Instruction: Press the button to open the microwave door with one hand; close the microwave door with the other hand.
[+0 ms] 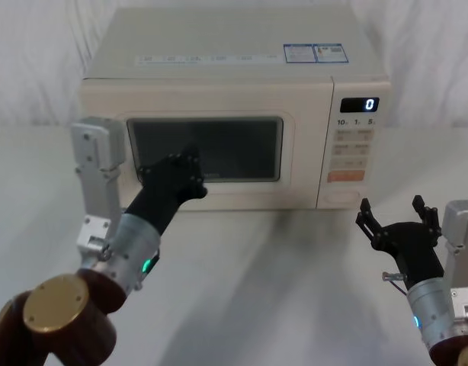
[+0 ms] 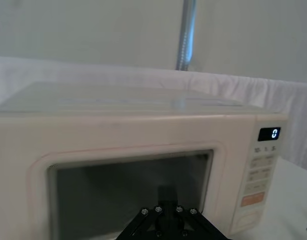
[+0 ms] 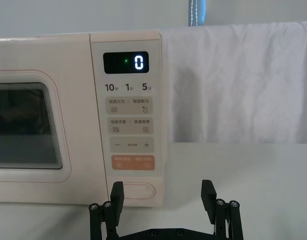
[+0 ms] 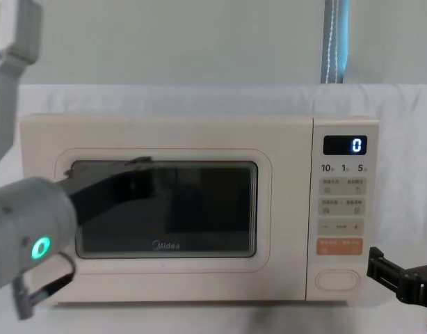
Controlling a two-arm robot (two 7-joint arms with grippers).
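Note:
The cream microwave door with its dark window lies flush with the oven front. My left gripper is shut, and its tip hovers in front of the window glass near the window's left half; in the left wrist view its closed fingers point at the door. My right gripper hovers open above the table, a short way in front of the control panel. In the right wrist view its fingertips straddle the wide pill-shaped button without touching it. The button sits at the bottom of the panel.
The microwave stands on a white-covered table, with open cloth between it and me. An orange key lies just above the button, and the display reads 0. A white drape and a metal pole are behind.

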